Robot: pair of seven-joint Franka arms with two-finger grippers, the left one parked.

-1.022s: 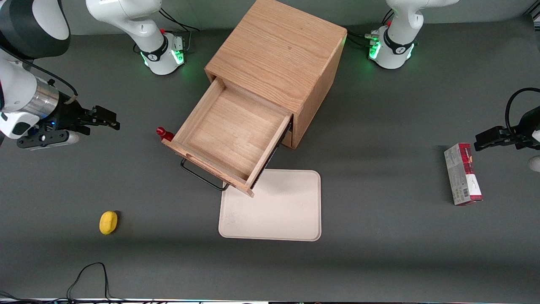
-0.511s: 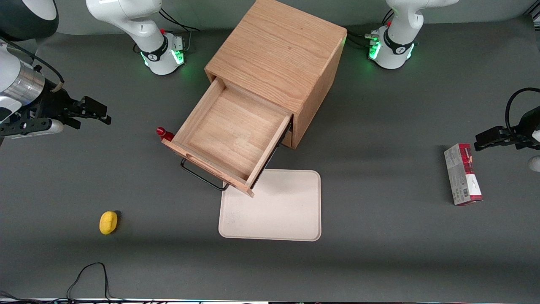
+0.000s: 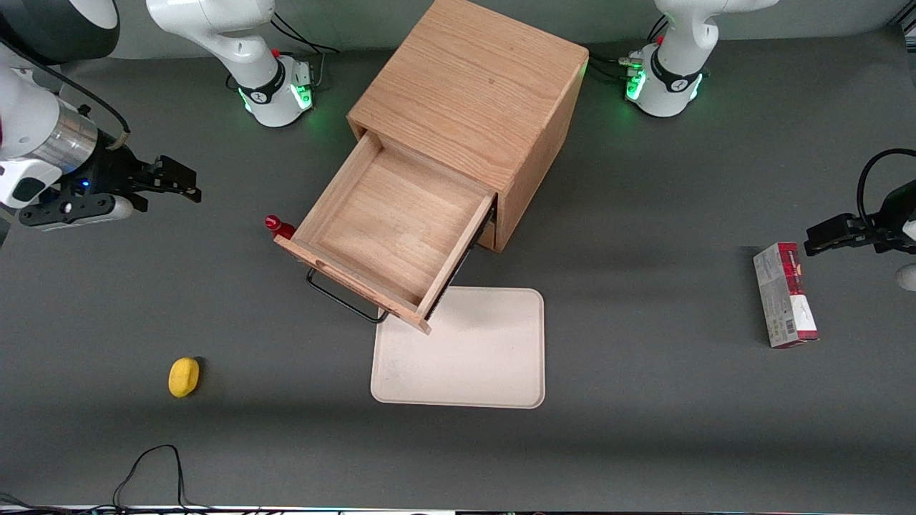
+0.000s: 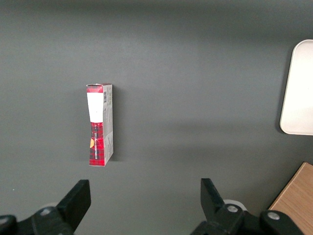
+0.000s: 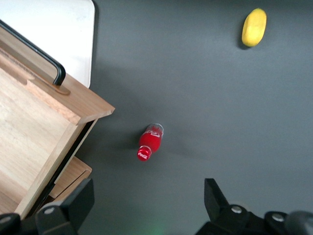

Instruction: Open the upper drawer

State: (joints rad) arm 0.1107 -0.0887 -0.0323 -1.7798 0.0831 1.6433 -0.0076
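Hovering well apart from the cabinet [image 3: 469, 114], toward the working arm's end of the surface [image 3: 644, 429], the tool [image 3: 187, 187] holds nothing and its fingers [image 5: 73, 203] stand spread, as the right wrist view shows. Nearest to it on the way to the cabinet is a small red bottle [image 3: 278, 227], upright just beside the corner of the upper drawer [image 3: 390, 229]. That drawer is pulled far out of the cabinet, its bare wooden floor showing, and its black handle [image 3: 342, 300] hangs over the edge of a pale tray [image 3: 472, 357]. The task looks finished or nearly so.

The risks from here are small but real. If the arm swings low toward the cabinet, the tool could knock the bottle over, since it stands close to the drawer front. A bump against the drawer's side could push it part-way shut again. A further pull might also draw it right off its rails, because it already looks near full travel. A yellow lemon [image 3: 184, 376] lies nearer the front camera, well clear, and a red carton [image 3: 785, 295] lies toward the parked arm's end.
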